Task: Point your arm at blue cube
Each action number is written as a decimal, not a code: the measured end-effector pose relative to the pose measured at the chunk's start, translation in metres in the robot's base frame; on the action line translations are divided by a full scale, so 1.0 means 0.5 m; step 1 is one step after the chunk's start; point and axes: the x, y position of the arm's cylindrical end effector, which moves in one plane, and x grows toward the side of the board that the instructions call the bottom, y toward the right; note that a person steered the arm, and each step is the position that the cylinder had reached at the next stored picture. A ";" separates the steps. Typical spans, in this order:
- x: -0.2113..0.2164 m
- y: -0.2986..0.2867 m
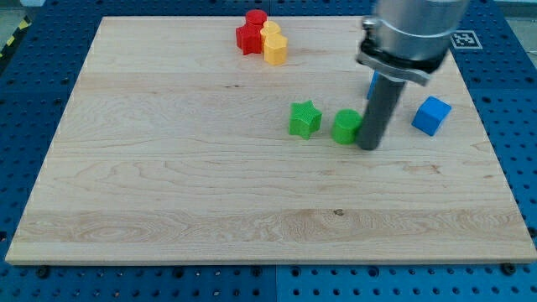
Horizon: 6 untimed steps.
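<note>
Blue cube (430, 115) sits right of my tip (367, 146), apart; tip touches green cylinder (345, 127). End effector: plain rod, no jaws.

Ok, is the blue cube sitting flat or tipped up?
Flat. The blue cube rests on the board, top face level, apart from my tip, which is beside the green block.

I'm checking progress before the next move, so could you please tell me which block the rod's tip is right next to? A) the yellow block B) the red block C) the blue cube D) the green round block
D: my tip sits just at the view's right of the green round block, while the blue cube lies apart, further to the view's right.
</note>
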 end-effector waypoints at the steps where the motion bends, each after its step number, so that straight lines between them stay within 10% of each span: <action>1: -0.019 -0.077; 6: 0.025 0.249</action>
